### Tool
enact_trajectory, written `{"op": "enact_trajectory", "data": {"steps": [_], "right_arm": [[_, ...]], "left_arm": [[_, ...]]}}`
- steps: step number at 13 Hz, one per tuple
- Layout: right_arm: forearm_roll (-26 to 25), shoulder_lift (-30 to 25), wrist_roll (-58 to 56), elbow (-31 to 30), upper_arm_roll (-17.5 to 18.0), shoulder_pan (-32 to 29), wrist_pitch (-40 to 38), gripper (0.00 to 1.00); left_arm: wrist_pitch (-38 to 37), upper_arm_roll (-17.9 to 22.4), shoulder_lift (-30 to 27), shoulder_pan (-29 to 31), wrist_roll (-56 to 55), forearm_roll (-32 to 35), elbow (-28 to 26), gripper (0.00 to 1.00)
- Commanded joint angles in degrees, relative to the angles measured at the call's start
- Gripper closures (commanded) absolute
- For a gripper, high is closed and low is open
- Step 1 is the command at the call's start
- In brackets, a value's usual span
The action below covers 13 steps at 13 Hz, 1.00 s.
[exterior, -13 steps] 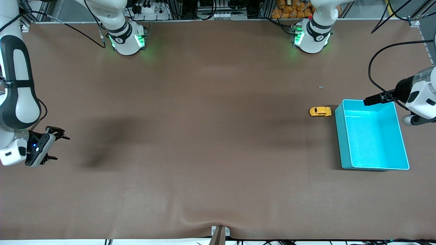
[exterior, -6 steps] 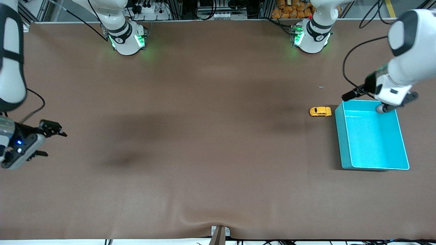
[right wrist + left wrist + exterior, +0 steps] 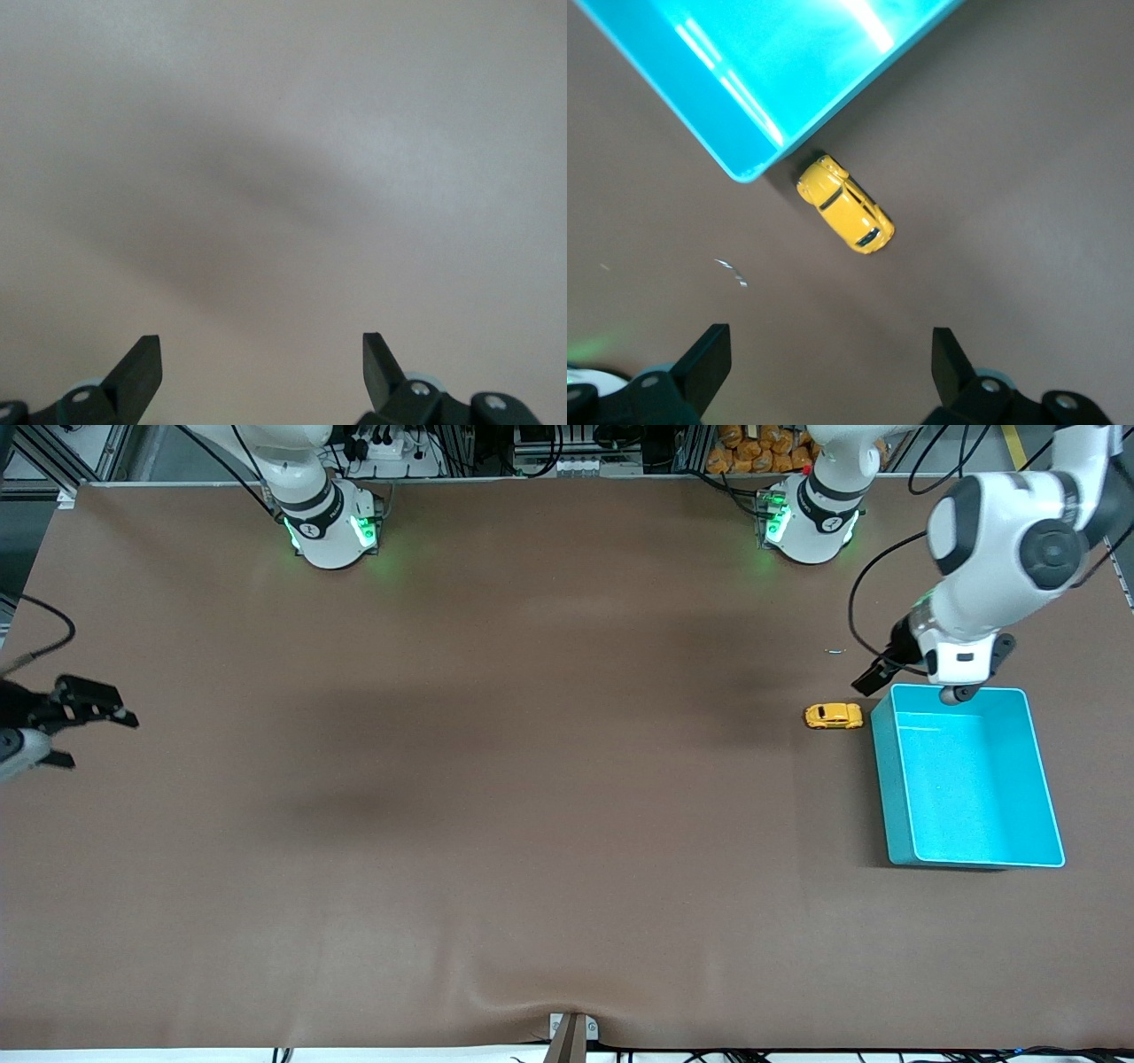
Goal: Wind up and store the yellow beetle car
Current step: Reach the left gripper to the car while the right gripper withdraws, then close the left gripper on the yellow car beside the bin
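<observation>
Yellow beetle car [image 3: 834,716] (no legible markings) beside turquoise bin [image 3: 895,797]

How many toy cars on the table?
1. The tiny yellow beetle-shaped toy car sits on the brown table beside the turquoise plastic bin, outside it. None seen hidden.

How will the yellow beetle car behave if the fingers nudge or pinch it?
The yellow beetle car sits on its wheels on the table, so a push along its length probably rolls it. Its rounded, glossy body may slip in a pinch across the roof. It lies right beside the turquoise bin, which could stop it.
</observation>
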Motion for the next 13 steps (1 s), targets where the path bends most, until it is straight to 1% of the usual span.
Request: {"op": "enact_trajectory", "data": {"steps": [1,3,5,7,10,12,13], "right_arm": [[-1.28,-2.94,9.35,-0.51,-0.71,0.64,-3.45,0.00],[-1.20,-5.39,17.59,-0.95,-0.71,0.29,-3.29,0.00],[-1.11,-7.24,22.54,-1.47,-0.62,0.55,-2.58,0.00],[-1.11,-10.75,23.26,-6.19,-0.62,0.64,-0.14,0.00],[-1.20,-16.03,26.50,-14.29,-0.45,0.73,5.31,0.00],[-1.20,-17.79,27.04,-16.76,-0.36,0.82,6.91,0.00],[-1.20,-18.49,27.04,-17.90,-0.36,0.82,7.61,0.00]], "left_arm": [[8.93,-0.92,-0.33,0.48,-10.42,-0.92,-5.94,0.00],[16.40,-0.92,1.94,0.57,-17.28,-0.92,-9.02,0.00],[23.87,-0.92,5.19,2.23,-20.29,-0.74,-11.14,0.00],[29.25,-0.92,9.32,4.34,-20.47,-0.74,-11.58,0.00],[36.19,-0.75,15.73,4.88,-20.47,-0.65,-11.41,0.00],[39.10,-0.66,18.64,4.88,-20.47,-0.65,-11.23,0.00],[39.90,-0.75,19.18,4.88,-20.47,-0.65,-11.23,0.00]]}}
